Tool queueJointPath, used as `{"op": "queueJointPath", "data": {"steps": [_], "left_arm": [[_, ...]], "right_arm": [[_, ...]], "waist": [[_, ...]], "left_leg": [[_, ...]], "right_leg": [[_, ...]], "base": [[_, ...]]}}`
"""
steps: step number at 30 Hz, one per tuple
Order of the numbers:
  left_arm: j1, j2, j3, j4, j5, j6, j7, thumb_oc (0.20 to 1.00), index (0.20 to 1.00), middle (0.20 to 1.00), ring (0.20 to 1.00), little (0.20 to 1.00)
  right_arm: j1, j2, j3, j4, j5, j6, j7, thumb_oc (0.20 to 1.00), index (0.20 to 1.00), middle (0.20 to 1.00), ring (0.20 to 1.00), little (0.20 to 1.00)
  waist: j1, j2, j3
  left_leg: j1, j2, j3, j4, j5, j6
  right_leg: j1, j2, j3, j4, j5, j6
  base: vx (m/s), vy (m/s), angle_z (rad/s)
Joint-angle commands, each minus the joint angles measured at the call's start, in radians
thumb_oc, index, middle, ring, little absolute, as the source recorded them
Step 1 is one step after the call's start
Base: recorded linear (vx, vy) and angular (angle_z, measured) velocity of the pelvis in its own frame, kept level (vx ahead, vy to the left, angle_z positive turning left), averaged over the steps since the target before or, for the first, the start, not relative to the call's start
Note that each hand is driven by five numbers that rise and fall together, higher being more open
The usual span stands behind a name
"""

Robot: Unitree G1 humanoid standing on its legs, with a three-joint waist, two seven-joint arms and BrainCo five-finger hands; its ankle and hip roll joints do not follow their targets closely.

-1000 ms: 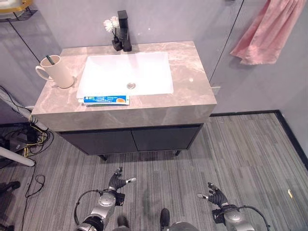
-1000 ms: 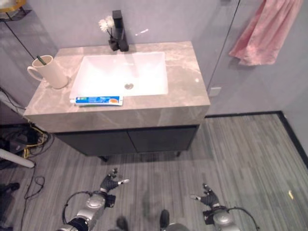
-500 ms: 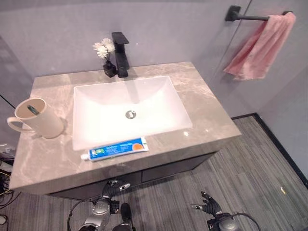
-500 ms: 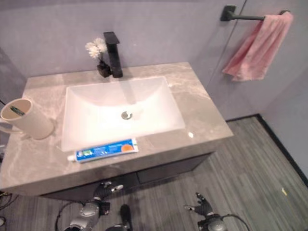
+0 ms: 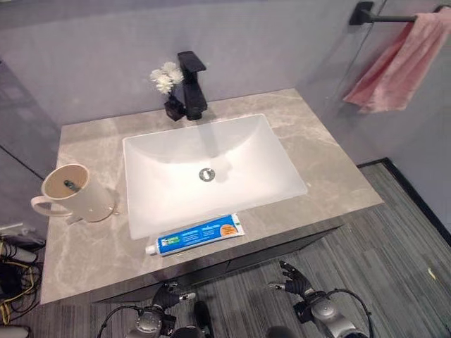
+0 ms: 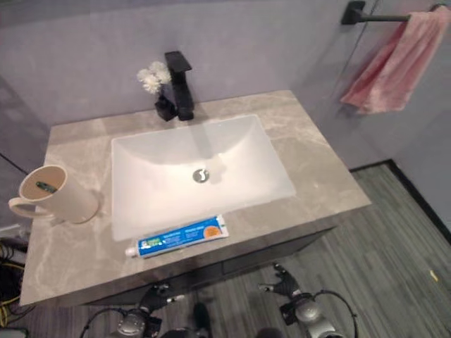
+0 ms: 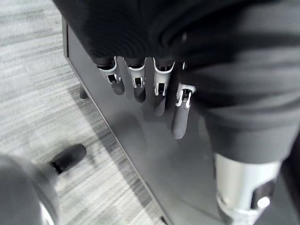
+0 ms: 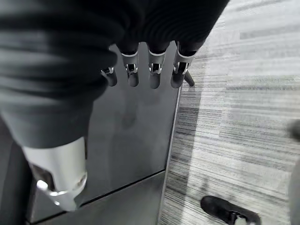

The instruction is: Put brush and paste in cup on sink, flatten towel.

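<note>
A grey marble surface (image 5: 91, 246) holds a white sink (image 5: 211, 172) at the centre of the frame. The toothpaste tube (image 5: 195, 236) lies flat at the lower centre, just in front of the basin. At the left stands a cream cup (image 5: 72, 196) with the brush (image 5: 70, 186) inside it. A pink towel (image 5: 399, 65) hangs bunched on a rail at the upper right. Along the bottom edge, the left hand (image 5: 167, 296) and right hand (image 5: 292, 279) both hang empty with fingers loosely spread, by the dark cabinet (image 7: 140, 136).
</note>
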Motion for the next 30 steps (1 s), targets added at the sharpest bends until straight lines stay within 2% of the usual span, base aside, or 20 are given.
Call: {"op": "queueJointPath", "data": {"steps": [1, 3, 4, 5, 6, 7, 11, 13, 16, 22, 27, 30], "left_arm": [[-0.112, 0.017, 0.078, -0.027, 0.009, -0.061, 0.028, 1.0, 1.0, 1.0, 1.0, 1.0], [-0.109, 0.009, 0.093, -0.006, 0.001, -0.064, 0.031, 1.0, 1.0, 1.0, 1.0, 1.0], [-0.108, 0.009, 0.093, -0.006, 0.0, -0.064, 0.031, 1.0, 1.0, 1.0, 1.0, 1.0], [-0.106, 0.005, 0.093, -0.01, -0.016, -0.062, 0.027, 1.0, 1.0, 1.0, 1.0, 1.0], [-0.106, 0.005, 0.093, -0.01, -0.016, -0.062, 0.027, 1.0, 1.0, 1.0, 1.0, 1.0], [-0.103, -0.002, 0.098, -0.005, -0.028, -0.061, 0.026, 1.0, 1.0, 1.0, 1.0, 1.0], [-0.099, -0.022, 0.1, 0.007, -0.044, -0.058, 0.027, 1.0, 1.0, 1.0, 1.0, 1.0], [-0.106, -0.033, 0.095, 0.007, -0.059, -0.062, 0.026, 1.0, 1.0, 1.0, 1.0, 1.0], [-0.099, -0.039, 0.097, 0.01, -0.061, -0.057, 0.016, 1.0, 1.0, 1.0, 1.0, 1.0], [-0.087, -0.028, 0.089, -0.004, -0.052, -0.059, 0.015, 1.0, 1.0, 1.0, 1.0, 1.0], [-0.065, -0.01, 0.08, -0.032, -0.026, -0.056, 0.007, 1.0, 1.0, 1.0, 1.0, 1.0], [-0.039, -0.005, 0.089, -0.011, -0.011, -0.048, -0.003, 1.0, 1.0, 1.0, 1.0, 1.0]], "right_arm": [[0.014, -0.046, 0.005, -0.047, -0.033, -0.019, -0.011, 1.0, 1.0, 1.0, 1.0, 1.0], [0.025, -0.056, 0.002, -0.056, -0.03, -0.021, -0.007, 1.0, 1.0, 1.0, 1.0, 1.0], [0.025, -0.056, 0.002, -0.056, -0.03, -0.02, -0.007, 1.0, 1.0, 1.0, 1.0, 1.0], [0.029, -0.064, 0.006, -0.054, -0.029, -0.022, -0.006, 1.0, 1.0, 1.0, 1.0, 1.0], [0.029, -0.064, 0.006, -0.054, -0.029, -0.022, -0.006, 1.0, 1.0, 1.0, 1.0, 1.0], [0.034, -0.069, 0.008, -0.044, -0.026, -0.023, -0.005, 1.0, 1.0, 1.0, 1.0, 1.0], [0.037, -0.083, 0.005, -0.023, -0.032, -0.026, -0.019, 1.0, 1.0, 1.0, 1.0, 1.0], [0.028, -0.095, 0.0, -0.019, -0.025, -0.028, -0.028, 1.0, 1.0, 1.0, 1.0, 1.0], [0.037, -0.103, -0.019, -0.021, -0.016, -0.027, -0.027, 1.0, 1.0, 1.0, 1.0, 1.0], [0.06, -0.09, -0.044, -0.017, 0.01, -0.032, -0.031, 1.0, 1.0, 1.0, 1.0, 1.0], [0.06, -0.075, -0.047, 0.009, 0.016, -0.03, -0.028, 1.0, 1.0, 1.0, 1.0, 1.0], [0.041, -0.061, -0.022, 0.026, -0.008, -0.024, -0.017, 1.0, 1.0, 1.0, 1.0, 1.0]], "waist": [[-0.019, -0.009, -0.007], [-0.016, -0.016, -0.009], [-0.017, -0.016, -0.008], [-0.016, -0.015, -0.01], [-0.016, -0.015, -0.01], [-0.014, -0.013, -0.011], [-0.017, -0.007, -0.006], [-0.013, -0.007, 0.005], [-0.031, -0.023, -0.006], [-0.052, 0.004, -0.05], [-0.04, 0.015, -0.06], [-0.015, 0.014, -0.072]], "left_leg": [[-0.01, 0.076, -0.089, 0.06, 0.053, -0.121], [0.007, 0.11, -0.094, 0.033, 0.082, -0.148], [0.008, 0.11, -0.094, 0.032, 0.083, -0.148], [0.002, 0.128, -0.111, 0.02, 0.106, -0.162], [0.001, 0.128, -0.111, 0.02, 0.106, -0.162], [-0.01, 0.151, -0.121, 0.008, 0.132, -0.18], [-0.048, 0.189, -0.135, 0.008, 0.175, -0.216], [-0.061, 0.188, -0.157, 0.008, 0.197, -0.227], [-0.011, 0.148, -0.164, 0.057, 0.117, -0.199], [0.04, 0.148, -0.162, 0.008, 0.107, -0.199], [0.058, 0.136, -0.169, 0.008, 0.081, -0.193], [0.059, 0.124, -0.186, 0.008, 0.066, -0.192]], "right_leg": [[0.0, 0.061, -0.036, -0.059, 0.23, -0.066], [0.03, 0.098, -0.034, -0.103, 0.169, -0.088], [0.031, 0.099, -0.034, -0.104, 0.17, -0.089], [0.041, 0.124, -0.044, -0.11, 0.153, -0.103], [0.041, 0.124, -0.044, -0.11, 0.153, -0.103], [0.053, 0.149, -0.057, -0.134, 0.144, -0.116], [0.062, 0.179, -0.091, -0.16, 0.14, -0.131], [0.052, 0.179, -0.1, -0.158, 0.148, -0.135], [0.038, 0.164, -0.104, -0.161, 0.159, -0.139], [0.036, 0.165, -0.099, -0.155, 0.156, -0.134], [0.064, 0.145, -0.098, -0.169, 0.162, -0.125], [0.085, 0.126, -0.118, -0.179, 0.167, -0.117]], "base": [[0.0, -0.129, 0.06], [0.0, -0.213, 0.57], [0.0, -0.297, 0.42], [-0.01, -0.162, -0.02], [-0.03, -0.33, -0.13], [-0.03, -0.26, -0.02], [-0.03, -0.212, 0.21], [-0.08, -0.105, 0.14], [-0.08, -0.081, 0.13], [0.04, 0.045, 0.06], [0.03, 0.071, 0.0], [0.01, 0.057, 0.07]]}}
